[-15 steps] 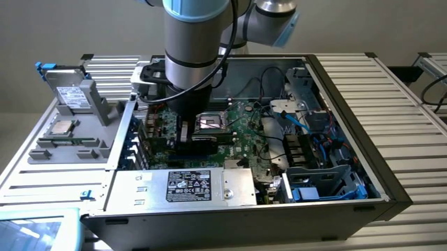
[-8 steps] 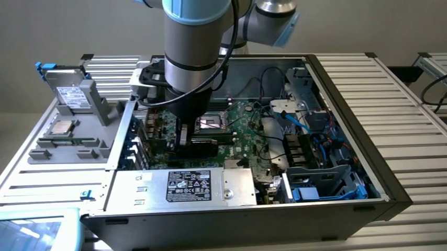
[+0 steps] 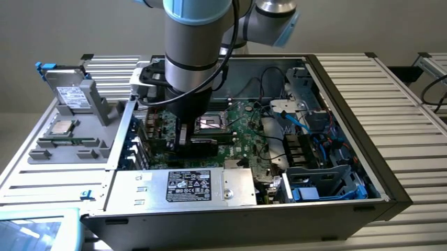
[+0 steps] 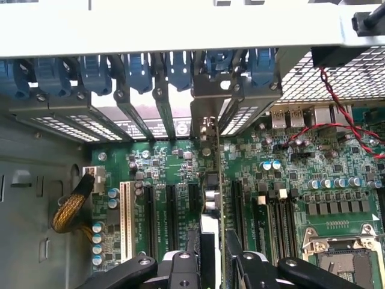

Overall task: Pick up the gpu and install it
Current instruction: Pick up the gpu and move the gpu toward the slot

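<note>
gpu held edge-on over the motherboard slots

i see the arm (image 3: 188,47) reaching down into an open computer case (image 3: 335,209) that lies on a slatted metal desk (image 3: 412,136). the gripper (image 4: 212,244) sits low over the green motherboard (image 4: 162,174), with one black finger on each side of the gpu (image 4: 212,195), clenched on it. the gpu stands upright on its thin edge, among the long black expansion slots. its metal end bracket (image 4: 207,111) meets the case's rear wall, in line with the perforated slot covers and under the row of blue clips (image 4: 138,66). i cannot tell whether the card is pushed fully into a slot. in the exterior view the gripper is just beside the cpu socket (image 3: 209,123), on the exterior view's left of it. a silver power supply (image 3: 188,185) with a black label lies at the case's near edge. on the exterior view's left, well apart from the gripper, a grey tray (image 3: 42,154) rests on the desk.
</note>
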You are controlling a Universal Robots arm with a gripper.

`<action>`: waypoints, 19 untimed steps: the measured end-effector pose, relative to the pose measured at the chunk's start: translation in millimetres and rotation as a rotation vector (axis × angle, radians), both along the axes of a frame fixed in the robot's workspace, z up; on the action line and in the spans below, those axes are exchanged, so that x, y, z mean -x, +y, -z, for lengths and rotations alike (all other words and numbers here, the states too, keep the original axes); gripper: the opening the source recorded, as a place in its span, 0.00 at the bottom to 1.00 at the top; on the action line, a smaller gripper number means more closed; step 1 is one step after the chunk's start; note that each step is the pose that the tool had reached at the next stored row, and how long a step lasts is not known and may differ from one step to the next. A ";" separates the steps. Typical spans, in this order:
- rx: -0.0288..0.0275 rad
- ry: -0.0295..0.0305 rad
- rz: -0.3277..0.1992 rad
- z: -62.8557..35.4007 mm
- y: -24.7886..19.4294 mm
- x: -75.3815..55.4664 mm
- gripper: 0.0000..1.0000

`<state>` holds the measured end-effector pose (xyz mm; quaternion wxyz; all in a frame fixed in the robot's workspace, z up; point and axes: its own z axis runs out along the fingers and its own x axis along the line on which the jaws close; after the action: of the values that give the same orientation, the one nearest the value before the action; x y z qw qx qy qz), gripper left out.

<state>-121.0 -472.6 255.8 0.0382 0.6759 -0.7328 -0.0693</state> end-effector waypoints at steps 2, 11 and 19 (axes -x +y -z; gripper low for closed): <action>-0.0001 0.0034 0.002 -0.8 0.0 -0.3 0.28; 0.0001 0.0154 0.002 -4.8 0.0 -10.0 0.28; 0.0005 0.0154 0.010 -4.6 0.2 -8.0 0.28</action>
<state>-113.0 -472.5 260.4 0.0436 0.6717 -0.7358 -0.0746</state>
